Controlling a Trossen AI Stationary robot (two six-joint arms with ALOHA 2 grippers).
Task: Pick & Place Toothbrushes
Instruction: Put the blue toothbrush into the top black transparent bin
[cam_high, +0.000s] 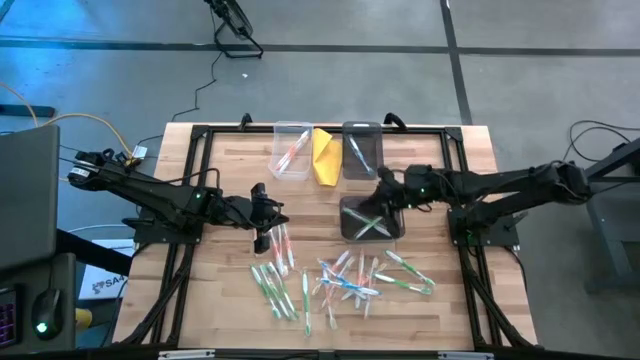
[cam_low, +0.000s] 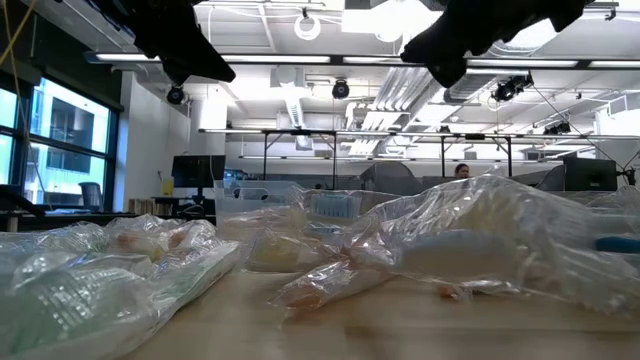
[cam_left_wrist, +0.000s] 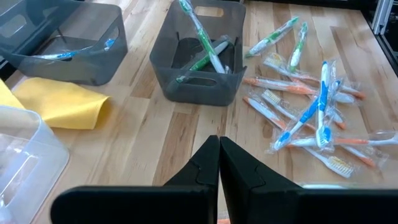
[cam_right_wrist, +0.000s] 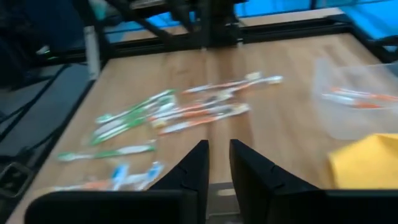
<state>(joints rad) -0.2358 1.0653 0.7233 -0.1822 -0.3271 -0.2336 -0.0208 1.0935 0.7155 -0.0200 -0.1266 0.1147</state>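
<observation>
From above you see the wrapped white toothbrushes with green, orange and blue parts scattered on the wooden table's front half, a few lying in the dark grey bin under the right gripper. In your left wrist view the left gripper is fully closed on nothing, above bare wood near a yellow folded cloth. In your right wrist view the right gripper's fingers stand slightly apart, empty.

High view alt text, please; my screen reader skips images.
Two dark arms meet over a wooden table: the right gripper above a grey bin holding green toothbrushes, the shut left gripper beside loose toothbrushes scattered along the near edge.
</observation>
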